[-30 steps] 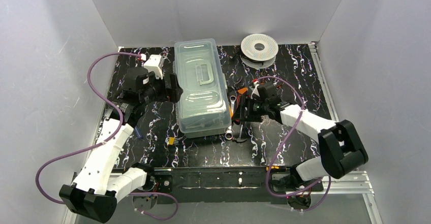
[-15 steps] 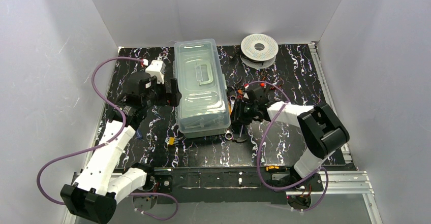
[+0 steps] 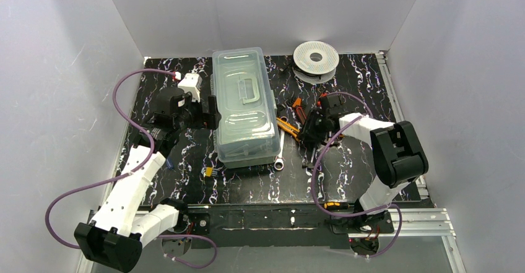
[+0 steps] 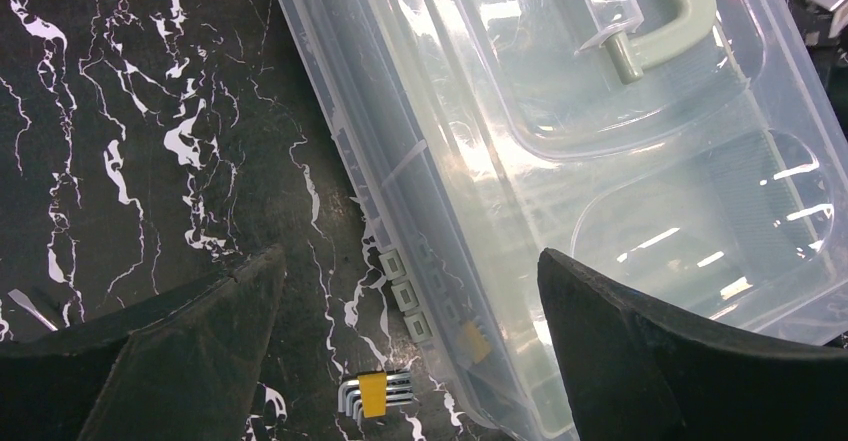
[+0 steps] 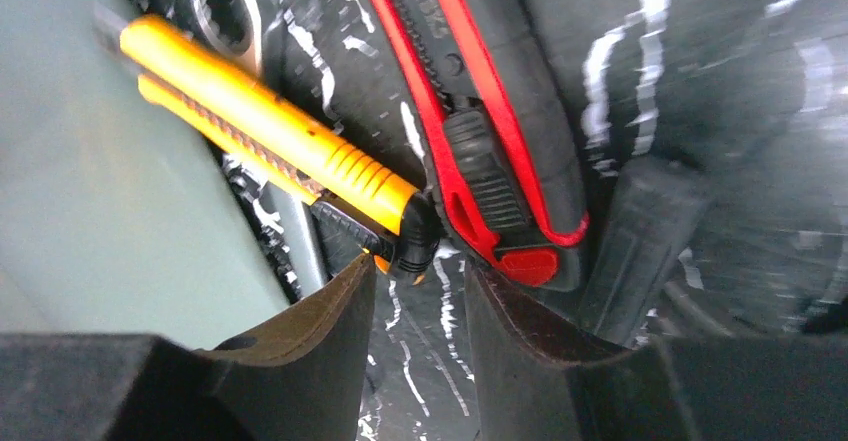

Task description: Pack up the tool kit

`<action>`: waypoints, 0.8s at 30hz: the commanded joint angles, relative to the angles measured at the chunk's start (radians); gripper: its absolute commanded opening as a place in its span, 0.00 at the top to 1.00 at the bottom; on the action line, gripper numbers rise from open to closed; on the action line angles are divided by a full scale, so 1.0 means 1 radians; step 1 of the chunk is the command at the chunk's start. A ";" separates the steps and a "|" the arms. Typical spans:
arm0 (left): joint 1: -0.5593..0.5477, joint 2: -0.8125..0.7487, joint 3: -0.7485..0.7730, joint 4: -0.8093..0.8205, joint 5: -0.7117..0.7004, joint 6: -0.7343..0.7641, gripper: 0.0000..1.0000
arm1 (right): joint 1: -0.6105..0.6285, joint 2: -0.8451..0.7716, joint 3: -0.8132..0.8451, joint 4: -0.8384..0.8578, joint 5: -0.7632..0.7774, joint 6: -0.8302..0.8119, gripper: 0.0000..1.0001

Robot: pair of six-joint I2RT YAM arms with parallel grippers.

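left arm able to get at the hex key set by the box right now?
Probably yes. The hex key set lies uncovered on the table beside the toolbox, and the left gripper hangs open above it. The box wall close by may crowd one finger.

No legible txt, labels or nos. in any view; red cutter (image 5: 470,111) shows faint marks on its body (too blurred to read).
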 commanded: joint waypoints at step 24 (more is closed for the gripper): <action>0.043 0.338 0.442 -0.218 0.017 -0.129 0.02 | 0.023 -0.230 0.211 0.064 -0.340 -0.065 0.20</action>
